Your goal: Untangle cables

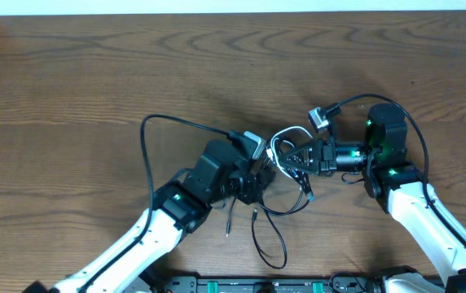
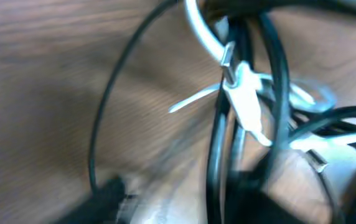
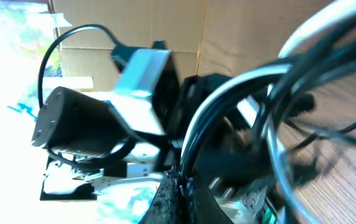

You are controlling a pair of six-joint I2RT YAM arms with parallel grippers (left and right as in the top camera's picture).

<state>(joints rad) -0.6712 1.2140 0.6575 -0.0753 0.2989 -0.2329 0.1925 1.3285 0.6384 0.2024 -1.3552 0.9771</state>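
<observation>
Right hand (image 1: 296, 156) is clamped shut on the cables (image 1: 275, 140), which lie bunched in a knot between the two hands at the middle of the desk (image 1: 94, 81), one black strand trailing toward the near edge. Left hand (image 1: 259, 177) sits against the same knot, but its fingers are still open and closing, so it does not grip anything yet. Risk noted: if the hands pull apart while strands cross, the knot may cinch tighter or a plug may snag and strain.
</observation>
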